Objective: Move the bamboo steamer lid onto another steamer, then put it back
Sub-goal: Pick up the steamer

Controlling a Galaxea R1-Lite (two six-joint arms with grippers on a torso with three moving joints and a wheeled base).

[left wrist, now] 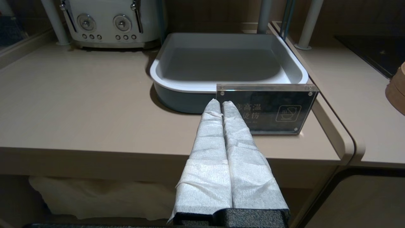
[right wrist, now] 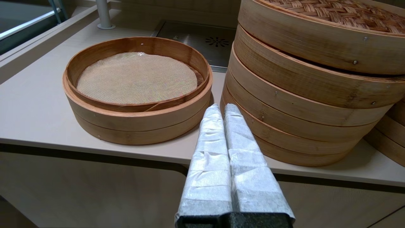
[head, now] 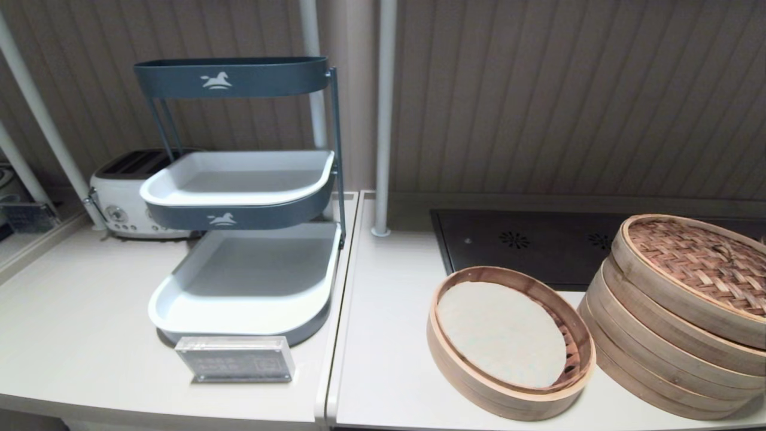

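The bamboo steamer lid [head: 700, 263], with its reddish-brown woven top [right wrist: 332, 12], lies slightly tilted on top of the taller stacked steamer [head: 658, 365] at the counter's right. The stack's own lid top is hidden beneath it. To the left stands the low steamer [head: 508, 395], uncovered, with a pale round liner [head: 499, 332] inside. My right gripper [right wrist: 221, 107] is shut and empty, low in front of the counter edge, between the low steamer [right wrist: 136, 120] and the stack [right wrist: 300, 120]. My left gripper [left wrist: 221, 103] is shut and empty before the counter's left part. Neither gripper shows in the head view.
A grey-and-white tiered tray rack [head: 239, 179] and a white toaster [head: 119, 197] stand at the left, with an acrylic sign [head: 236, 358] in front. A black cooktop [head: 526, 245] lies behind the steamers, beside a white pole [head: 383, 120]. More bamboo hoops [right wrist: 392, 133] show at the far right.
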